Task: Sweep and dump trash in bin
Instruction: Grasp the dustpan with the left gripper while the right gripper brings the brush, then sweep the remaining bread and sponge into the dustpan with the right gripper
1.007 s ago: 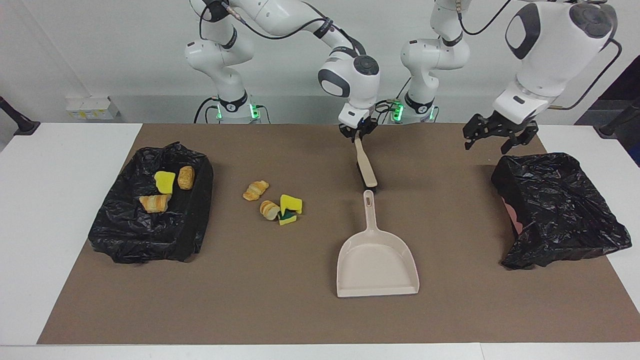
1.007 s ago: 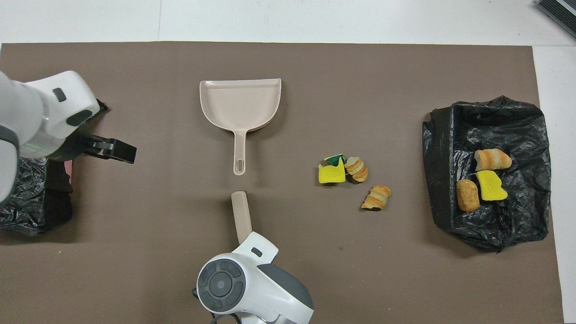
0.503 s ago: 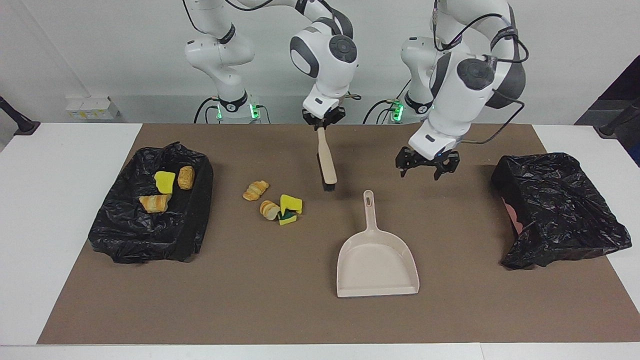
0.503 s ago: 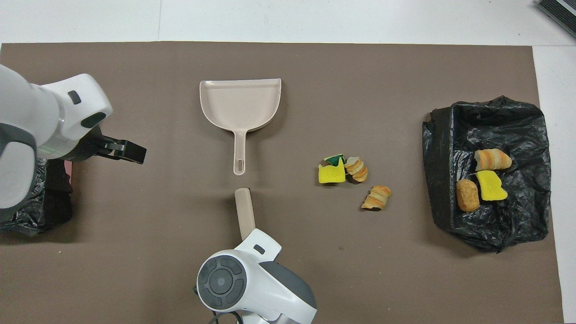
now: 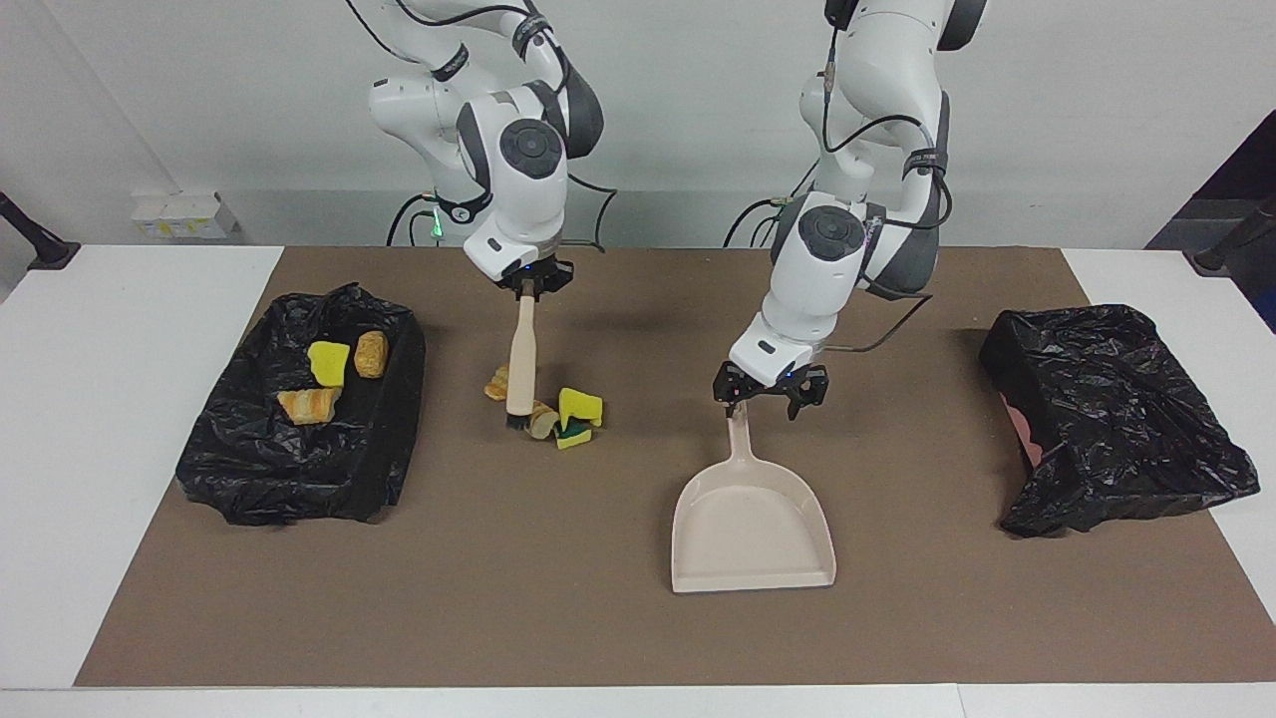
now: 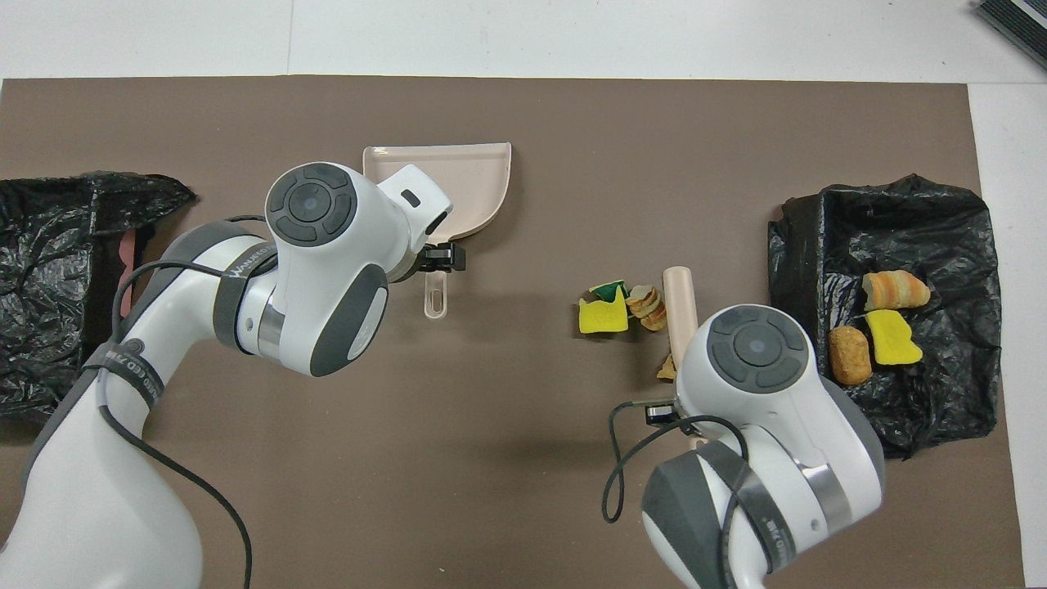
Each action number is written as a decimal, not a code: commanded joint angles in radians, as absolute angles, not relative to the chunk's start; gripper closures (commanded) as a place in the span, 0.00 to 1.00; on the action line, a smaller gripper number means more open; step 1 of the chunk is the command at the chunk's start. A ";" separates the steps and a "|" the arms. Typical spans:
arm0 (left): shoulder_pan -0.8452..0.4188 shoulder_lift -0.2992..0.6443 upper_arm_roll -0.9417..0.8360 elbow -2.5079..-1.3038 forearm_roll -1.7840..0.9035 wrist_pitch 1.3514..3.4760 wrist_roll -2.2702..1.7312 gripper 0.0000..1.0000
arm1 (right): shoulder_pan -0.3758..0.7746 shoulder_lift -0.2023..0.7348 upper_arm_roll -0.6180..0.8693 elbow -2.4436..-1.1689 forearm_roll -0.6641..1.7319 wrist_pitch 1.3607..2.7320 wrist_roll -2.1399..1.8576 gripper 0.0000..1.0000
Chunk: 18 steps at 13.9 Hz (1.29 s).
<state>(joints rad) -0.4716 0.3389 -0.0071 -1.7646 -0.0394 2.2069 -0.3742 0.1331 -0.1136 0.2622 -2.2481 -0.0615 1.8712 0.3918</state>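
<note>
only the facing view shows left gripper (image 5: 770,394) open over dustpan (image 5: 753,524).

Bright, even light is falling from overhead; soft shadows are pooling under both arms on the brown mat (image 5: 598,638); everything is staying sharp.

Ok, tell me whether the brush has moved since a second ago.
Yes. The brush, held by the right gripper, went from beside the dustpan handle to the loose trash.
</note>
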 commanded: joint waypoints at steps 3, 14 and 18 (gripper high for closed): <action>-0.526 0.387 0.009 -1.746 -0.018 2.224 -0.414 0.00 | 0.103 -0.172 0.262 -2.356 -0.117 1.962 0.342 1.00; -0.476 0.374 0.015 -1.704 -0.015 2.137 -0.094 1.00 | 0.166 -0.081 0.305 -2.271 0.151 1.976 0.233 1.00; -0.405 0.387 0.020 -1.580 -0.017 1.947 0.170 1.00 | 0.163 -0.129 0.316 -2.211 0.161 1.944 0.314 1.00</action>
<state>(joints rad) -0.4305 0.3775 0.0254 -1.6405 -0.0295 2.0120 0.0618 0.1793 -0.1042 0.3211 -2.2582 0.1428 1.9782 0.2857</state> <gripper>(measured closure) 0.687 0.736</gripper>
